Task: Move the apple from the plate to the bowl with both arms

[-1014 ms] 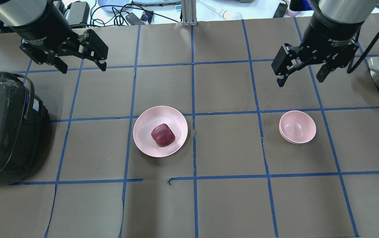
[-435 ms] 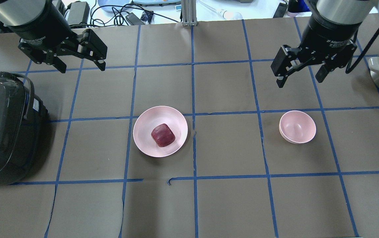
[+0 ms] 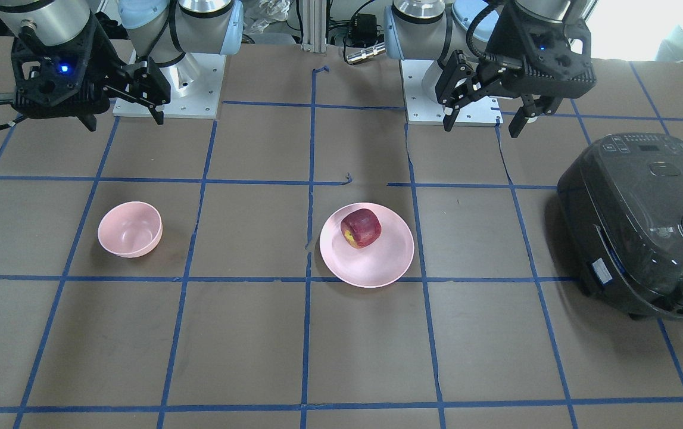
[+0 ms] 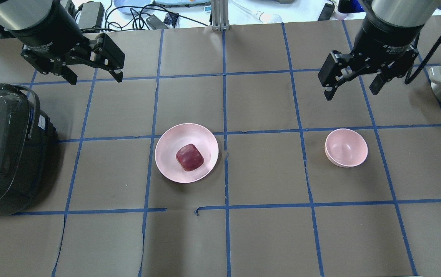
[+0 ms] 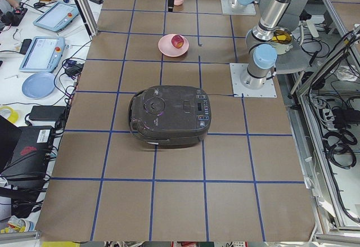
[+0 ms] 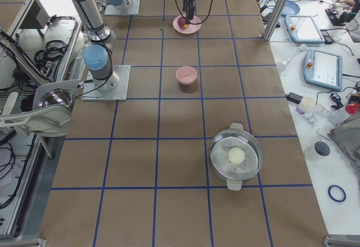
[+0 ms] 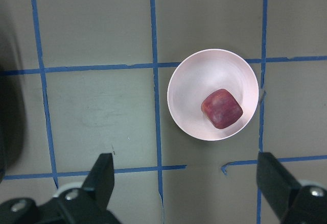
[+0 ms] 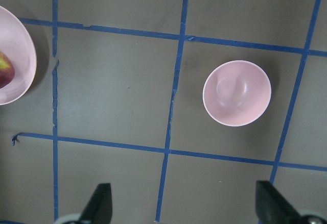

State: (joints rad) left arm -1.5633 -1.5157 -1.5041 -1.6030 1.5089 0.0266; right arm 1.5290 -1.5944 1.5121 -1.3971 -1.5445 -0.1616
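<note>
the black two-finger left end effector [image 4: 95, 79] hangs wide open and empty, barely shifted; the right end effector [image 4: 351, 92], equally open and empty, has only nudged sideways over the bench [image 4: 266, 173] near the small deep pale pink bowl [image 4: 346, 148]. the small dark red apple [image 4: 190, 157] stays on the wide shallow pale pink plate [image 4: 201, 134], so the pickup seems not yet begun.

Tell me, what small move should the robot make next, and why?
Probably swing the left gripper over the apple. The apple lies on the plate, the bowl is empty, and both it and the right gripper hang open, apart from them; the left one is nearer the plate.
</note>
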